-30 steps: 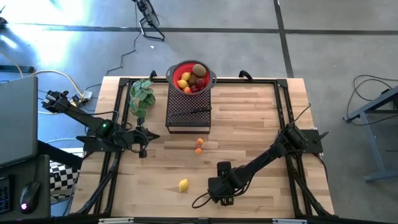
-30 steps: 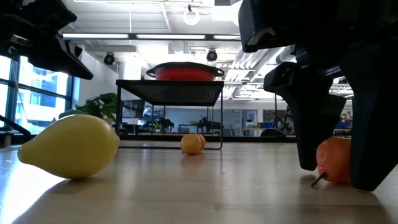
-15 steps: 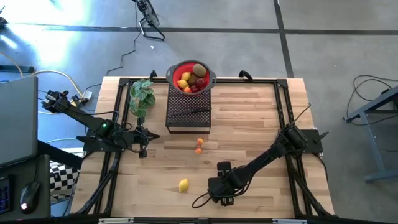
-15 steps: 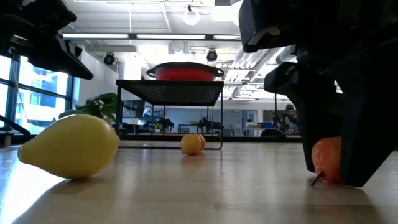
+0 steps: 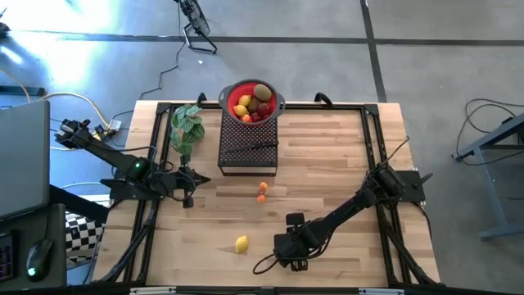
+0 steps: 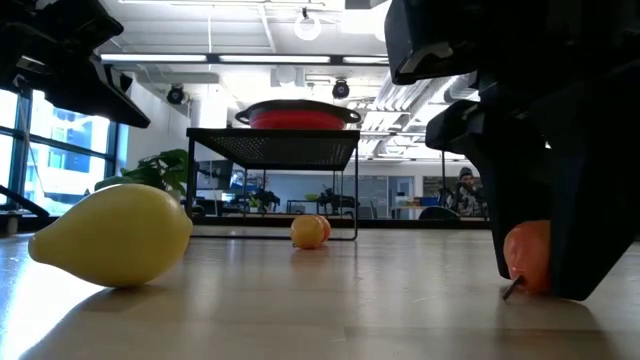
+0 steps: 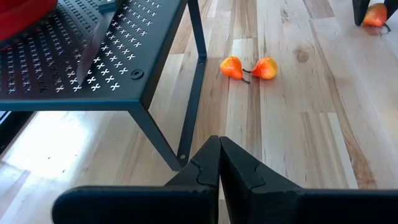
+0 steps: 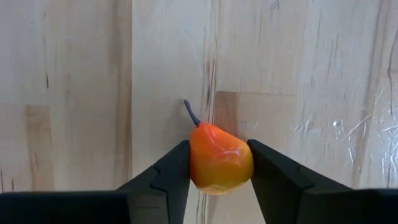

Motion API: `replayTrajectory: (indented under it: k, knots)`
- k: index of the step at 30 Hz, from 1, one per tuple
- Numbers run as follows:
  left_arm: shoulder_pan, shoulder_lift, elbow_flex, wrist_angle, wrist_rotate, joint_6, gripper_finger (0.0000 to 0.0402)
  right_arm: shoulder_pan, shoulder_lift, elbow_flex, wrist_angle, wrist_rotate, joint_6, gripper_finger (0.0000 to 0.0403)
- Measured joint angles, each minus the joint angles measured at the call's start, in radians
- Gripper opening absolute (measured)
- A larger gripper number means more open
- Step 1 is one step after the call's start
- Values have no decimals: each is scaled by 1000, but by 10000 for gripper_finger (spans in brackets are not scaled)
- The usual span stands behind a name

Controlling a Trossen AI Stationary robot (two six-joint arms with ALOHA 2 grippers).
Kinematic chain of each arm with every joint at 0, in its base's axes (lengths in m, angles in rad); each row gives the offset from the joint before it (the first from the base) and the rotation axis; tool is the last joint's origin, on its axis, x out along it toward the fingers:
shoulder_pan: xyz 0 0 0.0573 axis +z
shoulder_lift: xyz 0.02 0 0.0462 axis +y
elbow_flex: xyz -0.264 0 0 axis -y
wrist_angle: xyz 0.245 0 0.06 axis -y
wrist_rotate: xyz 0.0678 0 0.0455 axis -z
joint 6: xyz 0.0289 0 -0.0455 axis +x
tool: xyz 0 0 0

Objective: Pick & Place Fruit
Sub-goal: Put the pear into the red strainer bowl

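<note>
Across the middle of the high view lies the wooden table (image 5: pixel 327 156), framed by a black rail. Toward 12 o'clock on it stands a black perforated metal stand (image 5: pixel 248 146), with a black-handled knife (image 5: pixel 255 147) lying on its top. At the stand's 12 o'clock end sits a red bowl (image 5: pixel 252 102) with grey handles, holding several fruits, among them a brown kiwi (image 5: pixel 261 91), yellow ones and dark red ones. A green leafy plant (image 5: pixel 186 126) stands at about 9 o'clock from the stand.

From the table's 3 o'clock edge the right arm reaches toward 6 o'clock, and the right gripper (image 8: pixel 217 168) is down at the tabletop there. Its two dark fingers (image 8: pixel 168 180) press against both sides of an orange pear-shaped fruit (image 8: pixel 219 164), whose thin stem points away from the wrist; the low view shows this fruit resting on the wood between the fingers. The left arm waits near the table's 9 o'clock edge, and the left gripper (image 7: pixel 219 163) hangs beside the stand with its fingertips closed together and nothing between them.

Out on the bare wood, a yellow lemon (image 5: pixel 241 243) lies at about 9 o'clock from the right gripper, well apart from it. Two small orange fruits (image 5: pixel 262 192) lie touching each other just off the stand's 6 o'clock side.
</note>
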Motion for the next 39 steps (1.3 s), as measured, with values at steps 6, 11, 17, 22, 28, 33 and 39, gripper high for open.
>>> replayTrajectory:
  k: [6,11,17,22,28,33,39]
  knots:
    - [0,0,0,0,0,0,3,0,0,0,0,-3,0,137]
    - [0,0,0,0,0,0,3,0,0,0,0,-8,0,141]
    - [0,0,0,0,0,0,3,0,0,0,0,-8,0,141]
    - [0,0,0,0,0,0,3,0,0,0,0,-8,0,139]
    - [0,0,0,0,0,0,3,0,0,0,0,-8,0,141]
    - [0,0,0,0,0,0,3,0,0,0,0,-9,0,137]
    - [0,0,0,0,0,0,3,0,-1,0,0,-11,0,137]
